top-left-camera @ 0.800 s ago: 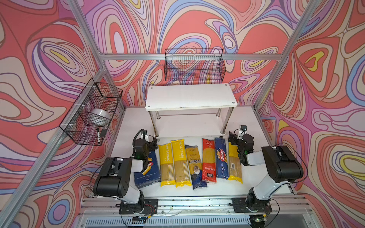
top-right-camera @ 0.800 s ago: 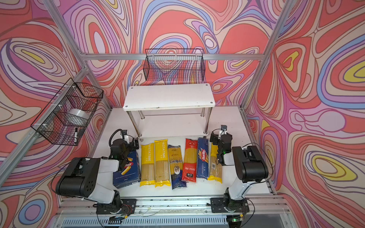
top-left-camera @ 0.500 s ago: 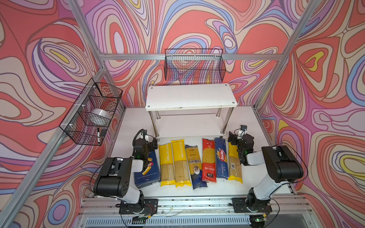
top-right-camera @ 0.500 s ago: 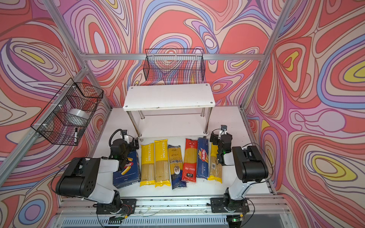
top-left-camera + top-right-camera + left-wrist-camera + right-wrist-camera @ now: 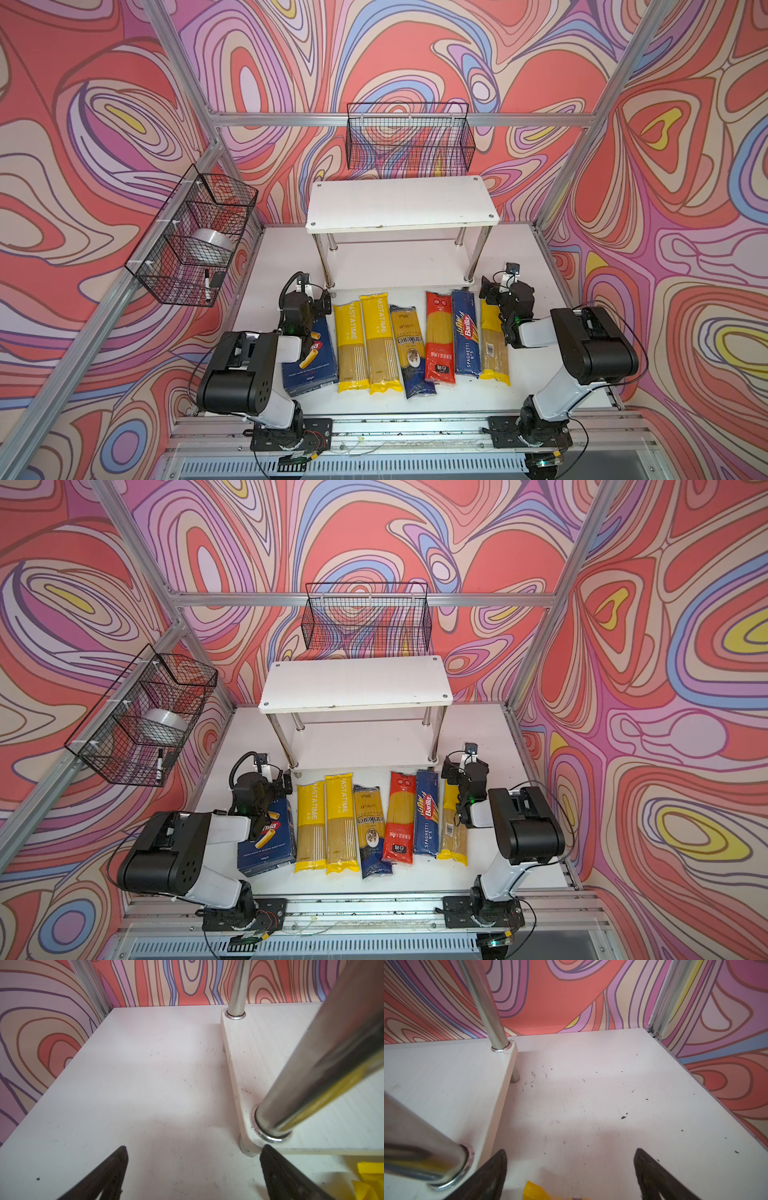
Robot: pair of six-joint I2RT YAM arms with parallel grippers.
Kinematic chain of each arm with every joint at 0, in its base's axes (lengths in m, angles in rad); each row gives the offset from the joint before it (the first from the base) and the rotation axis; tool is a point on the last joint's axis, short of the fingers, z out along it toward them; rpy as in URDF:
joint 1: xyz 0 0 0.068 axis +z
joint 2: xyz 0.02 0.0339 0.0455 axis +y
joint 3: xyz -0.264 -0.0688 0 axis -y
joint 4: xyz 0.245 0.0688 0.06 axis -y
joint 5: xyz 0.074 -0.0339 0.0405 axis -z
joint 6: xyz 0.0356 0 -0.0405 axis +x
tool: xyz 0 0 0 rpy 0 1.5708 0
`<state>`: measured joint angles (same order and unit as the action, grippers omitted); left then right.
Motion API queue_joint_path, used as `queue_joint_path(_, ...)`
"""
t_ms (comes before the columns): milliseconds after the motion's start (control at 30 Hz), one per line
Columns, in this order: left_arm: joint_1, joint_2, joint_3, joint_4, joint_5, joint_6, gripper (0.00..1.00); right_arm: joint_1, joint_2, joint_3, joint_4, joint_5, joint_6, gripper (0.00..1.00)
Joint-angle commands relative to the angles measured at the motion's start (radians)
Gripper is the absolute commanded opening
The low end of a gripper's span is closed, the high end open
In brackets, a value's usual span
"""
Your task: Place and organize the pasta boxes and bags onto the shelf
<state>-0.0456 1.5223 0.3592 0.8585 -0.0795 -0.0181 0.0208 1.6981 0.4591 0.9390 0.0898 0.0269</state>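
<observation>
Seven pasta packs lie in a row on the white table in both top views: a wide Barilla box [image 5: 309, 361], two yellow-ended bags [image 5: 351, 345] [image 5: 379, 340], a gold-and-navy bag [image 5: 411, 345], a red-ended bag [image 5: 438, 336], a narrow Barilla spaghetti box [image 5: 465, 332] and another yellow-ended bag [image 5: 494, 349]. The white two-tier shelf [image 5: 401, 201] stands behind them, both boards bare. My left gripper [image 5: 194, 1147] is open over bare table beside the shelf's front left leg [image 5: 322, 1064]. My right gripper [image 5: 571, 1150] is open above a yellow bag end [image 5: 533, 1190].
A black wire basket [image 5: 409, 141] hangs on the back wall. Another basket [image 5: 195, 237] on the left wall holds a tape roll [image 5: 208, 245] and a marker. Aluminium frame posts stand at the table's corners. The shelf's lower board [image 5: 446, 1088] sits close to both grippers.
</observation>
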Motion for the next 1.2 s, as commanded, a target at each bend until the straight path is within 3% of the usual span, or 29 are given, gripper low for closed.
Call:
queue_joint_path(0,0.009,0.019,0.014,0.037,-0.019,0.019,1.00,-0.005,0.017,0.012,0.011,-0.004,-0.005,0.98)
queue_joint_path(333,0.010,0.018,0.012,0.038,-0.016,0.018,1.00,-0.005,0.012,0.014,0.008,0.013,-0.001,0.98)
queue_joint_path(500,0.009,-0.034,0.023,-0.021,0.058,0.047,1.00,-0.004,-0.021,0.026,-0.038,0.048,0.002,0.98)
queue_joint_path(600,0.007,-0.130,0.089,-0.235,0.060,0.036,1.00,-0.003,-0.120,0.135,-0.338,0.080,0.035,0.98)
queue_joint_path(767,0.006,-0.241,0.246,-0.564,0.125,-0.041,1.00,-0.001,-0.222,0.318,-0.788,0.013,0.116,0.93)
queue_joint_path(967,-0.011,-0.338,0.253,-0.714,0.215,-0.152,1.00,0.028,-0.346,0.391,-1.151,0.000,0.205,0.90)
queue_joint_path(1167,-0.109,-0.440,0.207,-0.813,0.205,-0.171,1.00,0.130,-0.464,0.392,-1.355,0.009,0.249,0.90)
